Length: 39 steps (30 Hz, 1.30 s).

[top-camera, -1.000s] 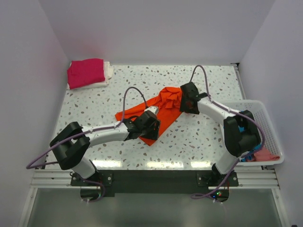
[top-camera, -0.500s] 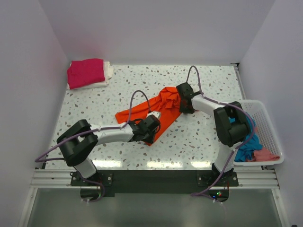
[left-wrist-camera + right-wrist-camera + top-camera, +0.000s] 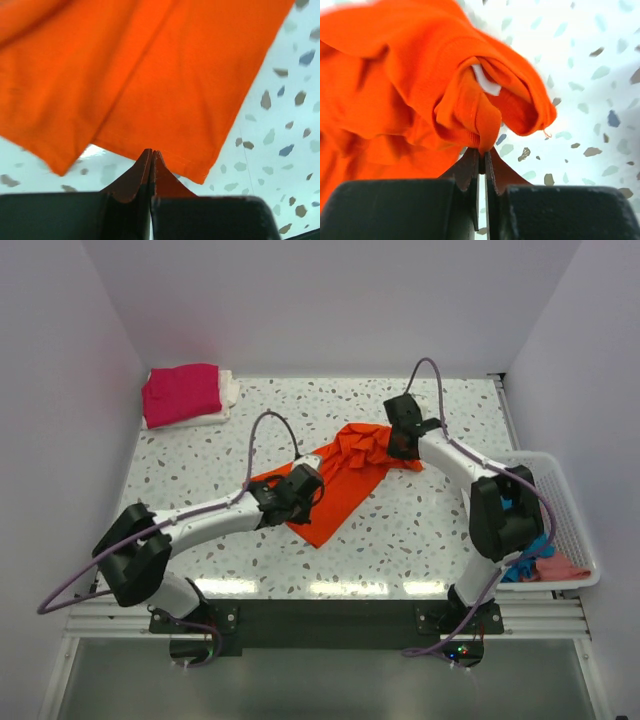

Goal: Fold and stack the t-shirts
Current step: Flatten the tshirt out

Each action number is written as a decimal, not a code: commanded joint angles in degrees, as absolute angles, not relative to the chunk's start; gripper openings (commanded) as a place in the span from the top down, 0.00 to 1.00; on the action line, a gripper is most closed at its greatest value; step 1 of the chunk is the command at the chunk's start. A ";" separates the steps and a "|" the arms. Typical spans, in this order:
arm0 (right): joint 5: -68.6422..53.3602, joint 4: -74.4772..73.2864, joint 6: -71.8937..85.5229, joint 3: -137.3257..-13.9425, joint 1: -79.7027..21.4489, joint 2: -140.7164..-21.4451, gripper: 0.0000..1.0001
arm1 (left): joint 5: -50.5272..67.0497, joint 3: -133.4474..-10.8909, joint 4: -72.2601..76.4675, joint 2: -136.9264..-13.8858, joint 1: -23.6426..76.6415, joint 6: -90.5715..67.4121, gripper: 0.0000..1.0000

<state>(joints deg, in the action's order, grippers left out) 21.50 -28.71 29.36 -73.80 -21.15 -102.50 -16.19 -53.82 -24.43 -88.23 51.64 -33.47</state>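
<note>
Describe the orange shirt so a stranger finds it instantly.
On the speckled table, look at its middle. The orange t-shirt lies there rumpled and stretched out, unlike the neatly folded magenta t-shirt in the far-left corner.

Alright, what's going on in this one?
Both arms are over the orange shirt, which lies crumpled on the table, not yet folded. The right gripper pinches its bunched far end. The left gripper is shut above the hem at the near end. A folded pink shirt sits on a white shirt at the far left corner. A teal shirt waits in the basket.
</note>
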 commanded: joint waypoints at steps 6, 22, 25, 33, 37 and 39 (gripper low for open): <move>17.85 -29.44 28.48 -80.51 -19.25 -94.65 1.00 | -9.24 -54.76 -20.23 -83.22 49.46 -28.04 0.79; 15.38 -29.18 28.83 -82.26 -19.07 -99.05 1.00 | -14.05 -58.71 -24.78 -96.94 59.24 -25.93 0.52; 15.29 -28.92 28.92 -82.70 -19.16 -99.40 1.00 | -14.41 -58.36 -24.70 -97.82 59.41 -25.58 0.55; 15.64 -29.79 28.65 -86.21 -17.50 -101.25 1.00 | -18.18 -59.49 -27.67 -98.44 59.41 -25.66 1.00; 15.91 -31.46 27.51 -93.75 -15.04 -104.14 1.00 | -26.44 -61.87 -34.53 -92.65 56.88 -27.59 1.00; 16.26 -33.73 26.72 -98.33 -13.37 -108.35 1.00 | -27.77 -62.49 -38.05 -88.17 52.58 -28.21 1.00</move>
<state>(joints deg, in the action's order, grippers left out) 15.51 -32.03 28.60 -90.98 -15.88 -105.12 -20.47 -58.78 -31.38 -95.70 57.28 -26.39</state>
